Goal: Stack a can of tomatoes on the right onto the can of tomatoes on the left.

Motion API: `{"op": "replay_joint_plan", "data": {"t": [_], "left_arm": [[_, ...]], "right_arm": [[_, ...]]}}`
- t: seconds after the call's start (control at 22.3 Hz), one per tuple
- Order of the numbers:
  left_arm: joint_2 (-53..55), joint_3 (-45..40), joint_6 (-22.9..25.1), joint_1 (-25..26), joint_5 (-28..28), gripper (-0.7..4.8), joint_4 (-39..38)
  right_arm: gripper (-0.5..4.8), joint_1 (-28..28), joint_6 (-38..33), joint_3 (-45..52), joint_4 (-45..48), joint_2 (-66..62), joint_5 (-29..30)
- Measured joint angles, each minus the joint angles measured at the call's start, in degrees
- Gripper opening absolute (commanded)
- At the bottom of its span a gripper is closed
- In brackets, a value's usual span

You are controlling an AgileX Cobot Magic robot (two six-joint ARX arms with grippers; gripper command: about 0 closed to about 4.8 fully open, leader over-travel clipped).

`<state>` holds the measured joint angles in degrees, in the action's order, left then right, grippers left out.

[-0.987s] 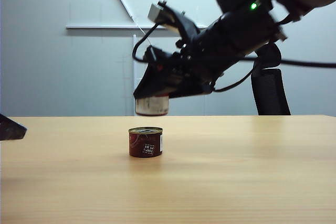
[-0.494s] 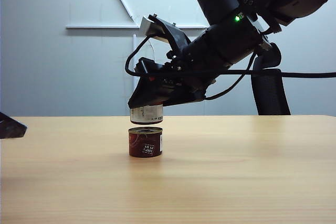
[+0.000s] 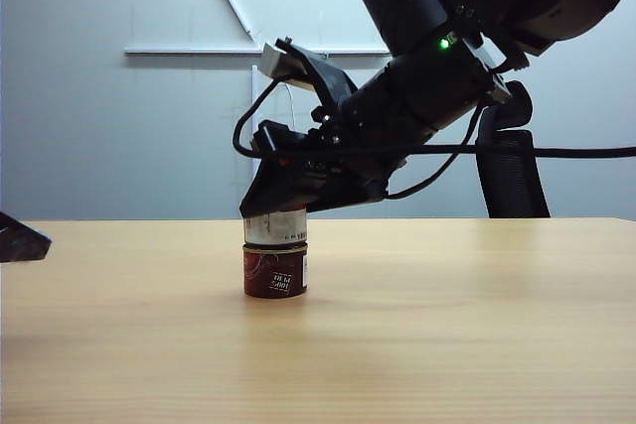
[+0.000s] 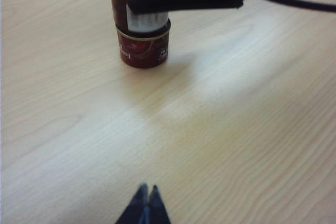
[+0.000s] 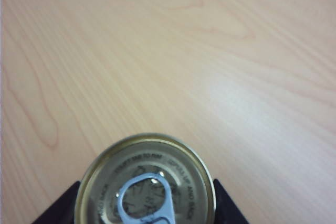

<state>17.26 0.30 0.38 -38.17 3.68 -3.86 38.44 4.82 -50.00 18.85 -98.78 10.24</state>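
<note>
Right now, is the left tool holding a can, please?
No: the left tool is shut on nothing over bare table, while the right tool grips the upper can.

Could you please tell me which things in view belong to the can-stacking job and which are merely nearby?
Belonging to the job:
- upper tomato can, held in the right gripper, resting on the lower one
- lower tomato can

Merely nearby:
- left gripper, shut, apart from the cans
- table
- black chair behind

We see a bulky black right arm (image 3: 437,57) with green lights, looping black cables and a grey camera block.
</note>
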Motion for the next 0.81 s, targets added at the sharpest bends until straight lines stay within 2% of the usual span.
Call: {"op": "replay_joint_plan", "data": {"t": [0.45,0.58,0.72,0.81], "left_arm": [[0.0,0.0,0.0,0.0,0.0,-0.04,0.0],[0.0,0.0,0.0,0.0,0.0,-0.04,0.0],[0.0,0.0,0.0,0.0,0.0,-0.04,0.0],[0.0,0.0,0.0,0.0,0.0,-0.04,0.0]], "right_arm": [[1.9,0.1,0.0,0.0,-0.5,-0.2,-0.1],[2.3,0.1,0.0,0.0,-0.5,-0.2,-0.1],[2.46,0.1,0.0,0.0,-0.5,-0.2,-0.1],[3.22,0.1,0.0,0.0,-0.5,-0.2,-0.1]]}}
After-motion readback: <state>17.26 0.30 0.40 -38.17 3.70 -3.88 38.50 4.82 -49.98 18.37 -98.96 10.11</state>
